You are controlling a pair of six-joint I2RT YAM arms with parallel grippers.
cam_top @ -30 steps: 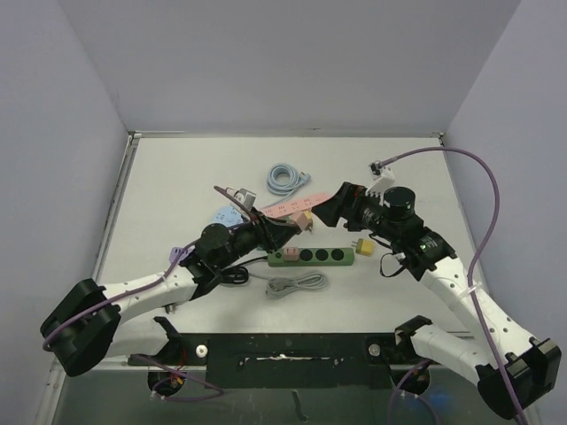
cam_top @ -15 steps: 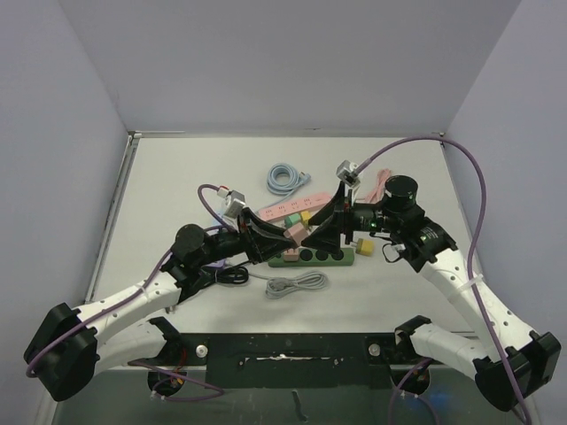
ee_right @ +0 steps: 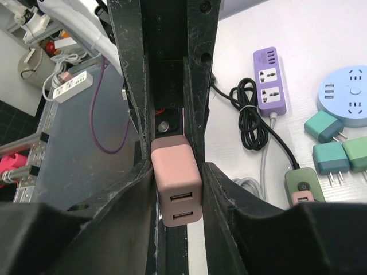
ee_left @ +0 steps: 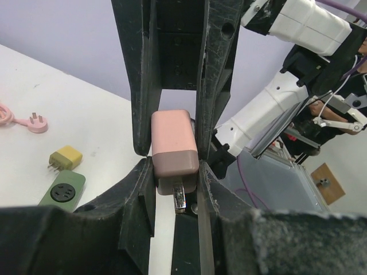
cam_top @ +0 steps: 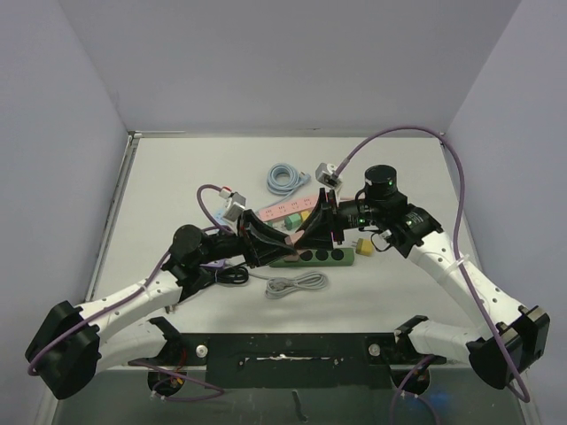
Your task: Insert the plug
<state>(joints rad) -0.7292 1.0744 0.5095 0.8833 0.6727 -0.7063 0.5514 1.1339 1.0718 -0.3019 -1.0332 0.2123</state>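
The plug is a pink cube charger with one metal prong showing and two USB ports. It hangs above the table between both arms. My left gripper is shut on its pronged end. My right gripper has closed on the same plug from the opposite side, both fingers pressed against its flanks. In the left wrist view the right gripper's fingers reach down over the plug. Just below the plug a green power strip lies on the table.
A yellow plug lies at the green strip's right end. A pink strip and a blue coiled cable lie behind. A grey cable and a black cable sit in front. A purple strip lies to the left, and teal plugs lie behind the green strip.
My right arm swung left to meet the left gripper, and its jaws went from wide open to closed on the pink plug. The left gripper kept its hold and shifted slightly.
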